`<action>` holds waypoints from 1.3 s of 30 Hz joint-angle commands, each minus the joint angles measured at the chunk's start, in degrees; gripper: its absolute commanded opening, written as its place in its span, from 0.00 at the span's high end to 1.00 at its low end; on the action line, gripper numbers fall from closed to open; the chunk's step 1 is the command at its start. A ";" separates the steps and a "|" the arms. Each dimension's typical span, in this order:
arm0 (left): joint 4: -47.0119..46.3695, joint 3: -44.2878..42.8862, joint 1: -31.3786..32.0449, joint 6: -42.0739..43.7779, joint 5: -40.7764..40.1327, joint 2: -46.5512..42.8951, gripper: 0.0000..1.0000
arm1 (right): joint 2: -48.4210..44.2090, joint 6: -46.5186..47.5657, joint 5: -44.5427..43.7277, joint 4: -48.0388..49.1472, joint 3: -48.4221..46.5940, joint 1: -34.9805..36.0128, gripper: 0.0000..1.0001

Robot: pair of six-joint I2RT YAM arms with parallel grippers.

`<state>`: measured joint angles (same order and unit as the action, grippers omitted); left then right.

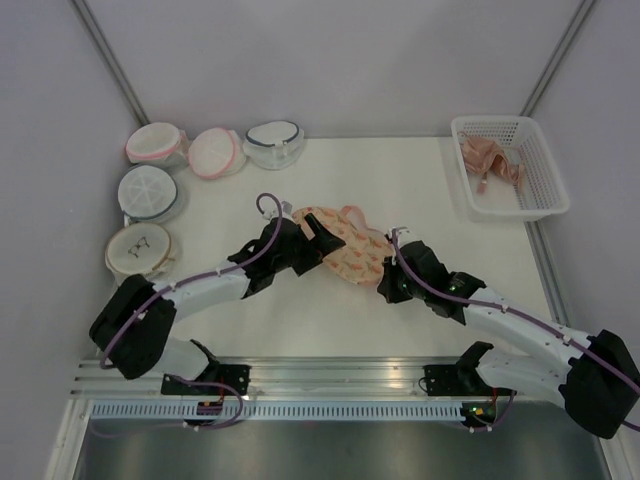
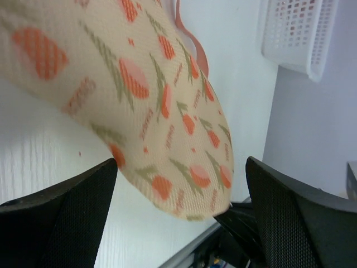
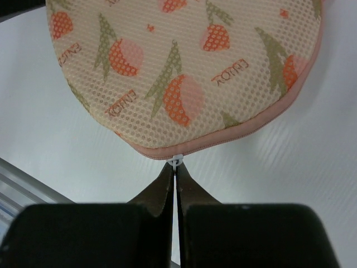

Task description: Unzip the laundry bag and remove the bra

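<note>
The laundry bag (image 1: 345,248), its right end held up by the right tool, is at the middle of the white surface (image 1: 420,180), running from upper left to lower right in the overhead view, its pink zip edge (image 3: 223,142) shut all along the stretch that shows. The bra is in the white basket; the bag looks empty. At the bag's lower right end the right tool (image 3: 174,181) is closed, its two fingertips pressed together on the small white zip pull (image 3: 175,162) that sticks out from the seam. At the upper left end the left tool (image 2: 181,167) is open, its fingers spread wide to either side of the bag's rounded lobe, gripping nothing; whether a finger touches the fabric I cannot tell. The step in hand looks like work on the zip: the pull is pinched. The next move probably calls for the left tool to close on or press down the far lobe so the soft bag does not slide, while the right tool draws the pull along the curved seam, following its bend so that the tiny tab does not slip out. A white basket (image 1: 545,190) holding the peach-pink bra (image 1: 490,160) sits at the upper right, and round mesh bags (image 1: 215,152) are clustered at the upper left, well apart from the work.
</note>
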<state>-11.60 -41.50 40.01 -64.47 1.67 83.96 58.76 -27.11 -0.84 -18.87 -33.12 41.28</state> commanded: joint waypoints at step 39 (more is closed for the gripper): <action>-16.68 25.76 8.07 -38.62 -3.69 -17.88 0.10 | 13.22 -2.07 22.38 26.70 -3.17 11.19 1.00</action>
<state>-18.85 -16.91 47.77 -99.37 -3.81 64.14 72.25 -30.20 21.58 6.59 -35.03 52.03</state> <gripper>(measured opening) 0.923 0.010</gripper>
